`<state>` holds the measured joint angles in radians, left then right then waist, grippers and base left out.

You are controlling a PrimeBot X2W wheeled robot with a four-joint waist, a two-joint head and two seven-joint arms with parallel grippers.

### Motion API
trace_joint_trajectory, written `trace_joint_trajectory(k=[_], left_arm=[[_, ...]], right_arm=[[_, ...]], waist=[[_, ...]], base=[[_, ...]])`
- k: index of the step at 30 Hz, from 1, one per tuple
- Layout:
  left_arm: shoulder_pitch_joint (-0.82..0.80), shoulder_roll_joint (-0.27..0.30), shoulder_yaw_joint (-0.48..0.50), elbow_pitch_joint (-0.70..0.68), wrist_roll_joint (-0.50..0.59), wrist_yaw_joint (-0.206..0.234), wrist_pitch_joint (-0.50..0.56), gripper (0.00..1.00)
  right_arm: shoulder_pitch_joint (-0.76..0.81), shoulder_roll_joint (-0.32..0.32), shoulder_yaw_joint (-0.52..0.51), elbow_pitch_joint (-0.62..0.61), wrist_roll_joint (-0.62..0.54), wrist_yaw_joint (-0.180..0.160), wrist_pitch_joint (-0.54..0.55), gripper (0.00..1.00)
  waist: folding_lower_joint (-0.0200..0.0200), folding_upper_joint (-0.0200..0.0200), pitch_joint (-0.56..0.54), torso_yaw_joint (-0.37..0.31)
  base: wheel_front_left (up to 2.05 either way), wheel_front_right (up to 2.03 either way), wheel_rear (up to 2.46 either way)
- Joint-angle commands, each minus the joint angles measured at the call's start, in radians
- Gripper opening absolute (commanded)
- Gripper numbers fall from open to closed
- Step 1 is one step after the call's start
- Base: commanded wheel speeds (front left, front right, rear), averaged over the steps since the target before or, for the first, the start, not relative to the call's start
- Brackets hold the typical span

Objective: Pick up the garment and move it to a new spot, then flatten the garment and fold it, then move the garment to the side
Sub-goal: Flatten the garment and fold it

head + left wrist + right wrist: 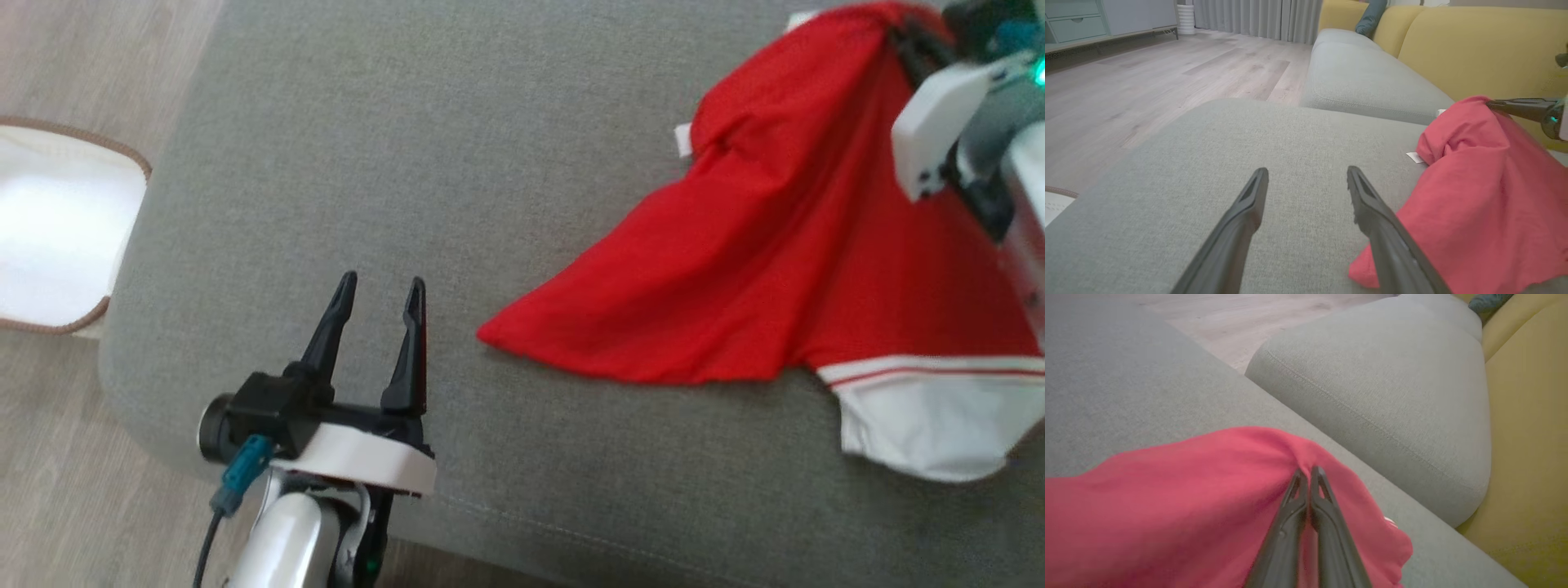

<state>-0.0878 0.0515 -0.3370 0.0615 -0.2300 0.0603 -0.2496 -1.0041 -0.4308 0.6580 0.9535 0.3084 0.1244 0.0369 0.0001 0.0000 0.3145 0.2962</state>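
Right gripper point(1308, 470), at one o'clock, pinches the red garment point(775, 269); left gripper point(384, 284), at seven o'clock, hangs spread wide over the grey cushion point(457, 122).

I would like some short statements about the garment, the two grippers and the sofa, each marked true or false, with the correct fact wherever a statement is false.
1. The right gripper is shut on the red garment. True.
2. The left gripper holds a corner of the garment. False: it is open over the grey cushion, apart from the garment.
3. The garment has a white band with a thin red stripe. True.
4. The garment lies on the wooden floor. False: it rests on the grey cushion.
5. The sofa backrest is yellow. True.
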Motion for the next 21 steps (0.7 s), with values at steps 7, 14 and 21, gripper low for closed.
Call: trace_joint_trajectory(k=[7, 14, 21], left_arm=[[-0.059, -0.001, 0.016, -0.064, -0.005, 0.005, -0.012, 1.0], [-0.063, -0.001, 0.018, -0.075, -0.004, 0.015, -0.012, 1.0], [-0.064, -0.001, 0.035, -0.078, 0.011, 0.012, -0.012, 1.0]], right_arm=[[-0.157, -0.044, -0.037, 0.105, -0.105, 0.006, -0.017, 0.0], [-0.188, -0.019, -0.15, 0.209, -0.178, 0.006, -0.122, 1.0], [-0.173, 0.069, -0.225, 0.235, -0.204, 0.006, -0.228, 1.0]], waist=[[-0.0001, 0.0, 0.038, 0.049], [-0.0001, 0.0, 0.053, 0.046], [-0.0001, 0.0, 0.033, -0.036]], base=[[0.0, 0.0, 0.0], [0.0, 0.0, 0.0], [0.0, 0.0, 0.0]])
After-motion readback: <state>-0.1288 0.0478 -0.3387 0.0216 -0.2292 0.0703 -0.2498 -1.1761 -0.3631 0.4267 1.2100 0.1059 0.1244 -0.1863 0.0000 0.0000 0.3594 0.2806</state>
